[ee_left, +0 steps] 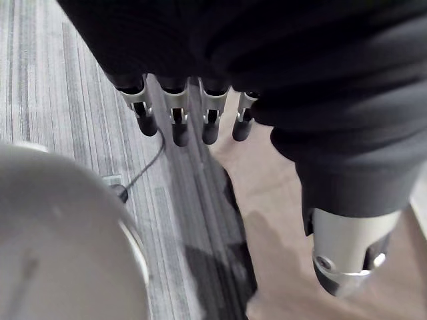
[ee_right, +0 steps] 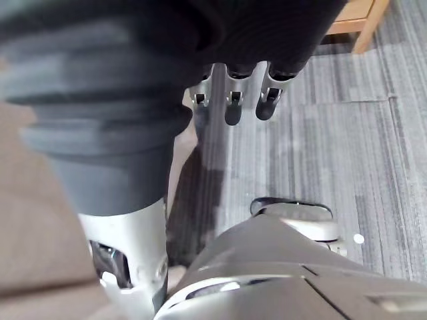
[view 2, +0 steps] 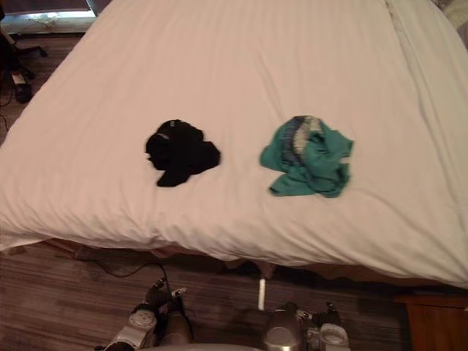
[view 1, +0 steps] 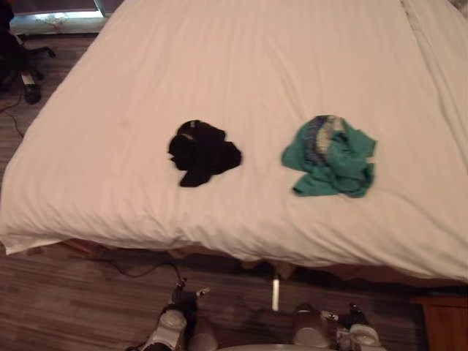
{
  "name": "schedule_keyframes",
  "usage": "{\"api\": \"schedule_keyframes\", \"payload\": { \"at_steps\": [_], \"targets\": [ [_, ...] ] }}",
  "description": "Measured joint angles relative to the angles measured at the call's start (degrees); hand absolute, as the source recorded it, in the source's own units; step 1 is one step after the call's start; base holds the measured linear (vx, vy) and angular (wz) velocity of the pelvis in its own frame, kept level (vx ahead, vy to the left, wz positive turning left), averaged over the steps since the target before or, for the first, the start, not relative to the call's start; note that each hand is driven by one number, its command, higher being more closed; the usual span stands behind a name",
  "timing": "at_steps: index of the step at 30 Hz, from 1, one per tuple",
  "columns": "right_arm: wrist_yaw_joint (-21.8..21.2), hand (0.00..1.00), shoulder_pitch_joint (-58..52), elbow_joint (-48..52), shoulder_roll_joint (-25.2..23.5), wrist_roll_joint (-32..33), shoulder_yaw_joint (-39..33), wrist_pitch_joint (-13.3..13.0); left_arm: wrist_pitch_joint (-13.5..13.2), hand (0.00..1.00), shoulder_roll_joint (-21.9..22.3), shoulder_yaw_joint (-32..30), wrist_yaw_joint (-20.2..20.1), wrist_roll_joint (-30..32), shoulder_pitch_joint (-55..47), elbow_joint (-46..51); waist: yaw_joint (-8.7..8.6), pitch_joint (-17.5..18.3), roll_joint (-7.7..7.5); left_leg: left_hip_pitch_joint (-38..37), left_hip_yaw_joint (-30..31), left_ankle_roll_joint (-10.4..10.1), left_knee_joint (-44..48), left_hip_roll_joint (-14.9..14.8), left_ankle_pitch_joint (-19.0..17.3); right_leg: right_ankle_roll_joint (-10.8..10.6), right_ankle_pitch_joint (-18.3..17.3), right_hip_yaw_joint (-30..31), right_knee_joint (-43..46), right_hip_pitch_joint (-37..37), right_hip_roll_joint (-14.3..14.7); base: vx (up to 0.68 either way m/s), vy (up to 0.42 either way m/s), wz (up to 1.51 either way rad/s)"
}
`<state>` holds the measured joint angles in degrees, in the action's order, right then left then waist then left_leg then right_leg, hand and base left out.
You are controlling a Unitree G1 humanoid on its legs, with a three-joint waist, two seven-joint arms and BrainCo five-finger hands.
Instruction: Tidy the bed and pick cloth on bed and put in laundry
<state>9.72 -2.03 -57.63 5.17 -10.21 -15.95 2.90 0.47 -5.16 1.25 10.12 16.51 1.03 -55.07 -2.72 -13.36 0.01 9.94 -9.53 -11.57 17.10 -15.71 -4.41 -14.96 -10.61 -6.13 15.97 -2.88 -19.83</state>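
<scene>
A crumpled black cloth (view 1: 201, 153) and a bunched teal cloth (view 1: 330, 157) lay apart on the white-sheeted bed (view 1: 241, 58), the black one at 9 o'clock of the teal, both toward the bed's 6 o'clock edge. Each looked light, soft and limp, and was probably best pinched at a raised top fold, clear of the sheet. Bare sheet surrounded both. The left hand (ee_left: 175, 123) and right hand (ee_right: 231, 107) hung over the grey striped floor (ee_left: 60, 87), fingers relaxed and straight, holding nothing.

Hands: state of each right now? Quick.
Left hand: open, fingers straight, holding nothing.
Right hand: open, fingers straight, holding nothing.
</scene>
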Motion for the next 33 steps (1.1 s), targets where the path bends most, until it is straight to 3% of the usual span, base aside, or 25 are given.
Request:
{"api": "schedule_keyframes", "payload": {
  "at_steps": [1, 2, 3, 4, 5, 6, 7, 9, 10, 12, 14, 18, 22, 26, 28, 31, 33],
  "targets": [
    [-0.2, 0.0, -0.18, -0.1, -1.17, -0.64, 0.01, 0.05, -0.07, 0.0, -1.13, 0.81, -0.05, 0.06, 0.23, -0.04, -0.05, 0.88, -1.55, 1.54, 0.18, 0.83, 2.0, 1.46, -1.19, -0.14, 2.19, -0.23, -2.56, 1.07, -1.17, 0.11, 0.535, 0.34],
    [-1.05, 0.0, -0.06, -0.16, -1.94, -1.47, -0.45, 0.18, -0.35, 0.0, -2.29, 1.18, -0.05, 0.1, 0.35, -0.05, 0.31, 1.16, -2.06, 2.85, 0.05, 1.97, 4.84, 2.18, -3.26, -0.01, 5.72, -0.14, -3.94, 1.51, -2.06, 0.05, 0.415, 0.02],
    [-1.29, 0.0, 0.6, 0.28, -2.08, -1.58, -0.37, 0.0, -0.37, 0.0, -3.34, 1.22, -0.01, 0.09, 0.41, -0.03, 0.56, 1.29, -2.42, 2.91, -1.53, 3.16, 6.21, 2.19, -4.58, 1.96, 9.64, -0.73, -2.79, -0.56, -2.46, 0.01, 0.413, -0.41],
    [-1.28, 0.0, 1.78, 0.21, -2.35, -1.56, 0.29, 0.09, -0.35, 0.0, -3.83, 1.07, 0.01, 0.07, 0.02, -0.03, 0.83, 1.25, -2.16, 2.47, -3.34, 3.77, 6.1, 1.63, -5.01, 5.91, 12.6, -2.87, -1.77, -2.54, -2.42, -0.02, 0.413, -1.0],
    [-1.23, 0.0, 3.68, -0.11, -1.87, -1.49, 2.06, 0.15, -0.25, 0.0, -4.11, 0.77, -0.03, -0.02, -0.42, -0.11, 1.71, 1.19, -1.1, 1.52, -6.51, 4.32, 4.93, 0.58, -5.07, 11.49, 17.05, -10.51, -2.25, -3.81, -2.39, -0.04, 0.372, -1.45],
    [-1.26, 0.0, 5.02, -0.37, -2.1, -1.5, 5.28, 0.22, -0.26, 0.0, -4.53, 0.38, 0.01, -0.14, -1.01, -0.2, 2.47, 1.01, -1.18, -0.42, -9.8, 5.08, 3.19, 0.85, -4.81, 14.04, 15.49, -20.06, 3.08, -5.72, -3.38, -0.04, 0.399, -1.35],
    [-1.42, 0.0, 5.11, -0.39, -2.79, -1.49, 6.47, 0.21, -0.26, 0.0, -4.75, 0.42, 0.03, -0.21, -1.02, -0.14, 2.6, 0.74, -1.31, -1.38, -10.56, 5.4, 2.45, 1.39, -4.63, 13.18, 12.96, -21.29, 5.59, -6.07, -3.01, -0.04, 0.272, -0.96],
    [-2.37, 0.0, 4.87, 0.75, -4.57, -1.65, 8.11, -0.13, -0.2, 0.0, -4.79, 1.19, -0.05, -0.22, -0.62, -0.02, 1.47, 0.55, -1.32, -3.23, -11.08, 6.22, 0.56, 2.21, -4.12, 7.83, 4.9, -16.44, 8.16, -5.77, 2.79, -0.03, 0.124, -0.2],
    [-2.46, 0.0, 4.66, 1.35, -4.63, -1.54, 8.85, -0.26, -0.01, 0.0, -4.66, 1.7, -0.09, -0.12, 0.13, -0.13, 0.58, 0.29, -1.24, -4.68, -11.08, 6.89, -0.84, 3.13, -3.39, 8.38, -0.17, -12.28, 5.78, -3.22, 8.06, -0.02, 0.041, 0.1],
    [-2.47, 0.0, 4.53, 1.61, -4.12, -1.06, 8.95, -0.26, 0.32, 0.0, -3.75, 1.67, -0.11, 0.03, 0.59, -0.04, 0.31, -0.67, -1.17, -6.81, -10.95, 6.98, -1.73, 4.39, -3.05, 9.27, -1.13, -13.06, 3.73, 0.04, 8.42, -0.02, 0.026, 0.12],
    [-2.41, 0.0, 4.09, 2.42, -3.88, -0.52, 9.19, -0.43, 0.37, 0.0, -2.69, 1.64, -0.13, 0.21, 0.43, -0.03, -0.15, -1.03, -0.77, -9.02, -10.99, 6.7, -5.29, 5.16, -0.85, 9.29, -0.6, -13.54, 2.01, 1.4, 8.45, -0.06, -0.002, 0.11],
    [-2.38, 0.0, 4.02, 2.18, -3.9, 1.52, 9.2, -0.29, 0.49, 0.0, -2.1, 1.6, -0.13, 1.01, -0.46, 0.55, 0.6, -0.94, -0.95, -10.23, -12.94, 5.7, -11.29, 4.24, 2.61, 9.91, 2.67, -12.41, -3.56, 1.53, 11.04, -0.04, -0.057, -0.19],
    [-2.1, 0.0, 3.68, 2.21, -3.73, 5.63, 8.23, -0.26, 0.56, 0.0, -1.7, 1.37, -0.06, 1.13, -1.16, 0.66, 0.45, -0.91, -0.76, -14.48, -18.69, 5.38, -13.86, 4.12, 2.88, 9.94, 4.38, -7.4, -5.34, 1.64, 12.47, 0.01, -0.005, -0.69],
    [-0.7, 0.0, 1.97, 1.95, -4.04, 8.72, 0.59, -0.26, 0.96, 0.0, -0.17, -0.61, 0.14, 2.08, -0.88, -0.48, 0.0, -0.41, 0.08, -16.91, -22.53, 5.37, -15.19, 4.75, 2.89, 9.42, 5.5, -4.36, -6.67, 1.71, 12.79, 0.03, 0.027, -0.46],
    [0.47, 0.0, 1.35, 0.94, -4.06, 10.52, -5.64, -0.19, 1.43, 0.0, 0.77, -5.28, 0.45, 1.52, -1.06, -1.38, -0.18, -0.23, 0.41, -17.38, -22.91, 5.37, -15.19, 4.82, 2.89, 9.36, 6.17, -4.32, -7.97, 2.63, 12.81, 0.04, 0.011, -0.15],
    [2.82, 0.0, -2.05, 0.18, -3.82, 14.54, -17.29, 0.3, 2.14, 0.0, 1.03, -19.55, 1.8, -2.02, -3.4, -1.81, -0.02, 0.12, 0.92, -18.56, -22.36, 5.07, -15.45, 4.81, 3.08, 9.34, 6.25, -4.89, -9.38, 4.86, 12.64, 0.04, -0.01, 0.11],
    [4.38, 0.0, -5.7, 2.65, -2.86, 16.85, -23.76, 1.26, 3.65, 0.0, -0.49, -32.67, 2.9, -4.76, -5.62, -1.88, -0.03, 0.96, 1.86, -18.76, -21.58, 4.75, -16.56, 4.84, 3.51, 9.34, 6.25, -5.62, -9.96, 5.37, 12.75, 0.02, -0.026, 0.17]
  ]
}}
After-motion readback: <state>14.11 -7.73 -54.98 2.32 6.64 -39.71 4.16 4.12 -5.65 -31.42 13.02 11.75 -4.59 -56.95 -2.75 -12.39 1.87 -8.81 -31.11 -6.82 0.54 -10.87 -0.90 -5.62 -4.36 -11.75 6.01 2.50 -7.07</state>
